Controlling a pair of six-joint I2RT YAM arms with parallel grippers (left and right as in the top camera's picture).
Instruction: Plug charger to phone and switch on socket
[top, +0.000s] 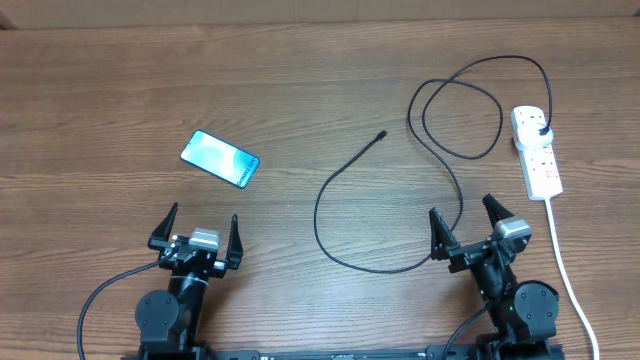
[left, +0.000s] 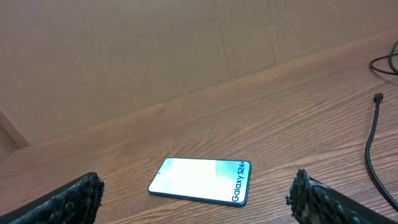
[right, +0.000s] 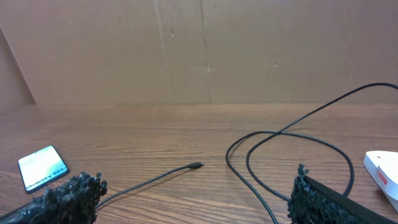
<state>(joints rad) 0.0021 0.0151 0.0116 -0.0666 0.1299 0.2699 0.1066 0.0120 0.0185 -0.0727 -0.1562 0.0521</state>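
The phone (top: 220, 159) lies flat on the wood table at the left, its blue-cyan screen up; it also shows in the left wrist view (left: 200, 181) and the right wrist view (right: 42, 168). The charger cable (top: 345, 265) loops across the middle and right of the table, its connector tip (top: 382, 134) free on the table and its black plug (top: 541, 130) in the white socket strip (top: 536, 150). The tip also shows in the right wrist view (right: 196, 165). My left gripper (top: 200, 228) is open and empty, near the front edge below the phone. My right gripper (top: 466, 222) is open and empty, near the cable loop.
The socket's thick white cord (top: 568, 270) runs down the right side to the front edge. A brown cardboard wall (right: 199, 50) stands behind the table's far edge. The socket's end shows in the right wrist view (right: 382, 171).
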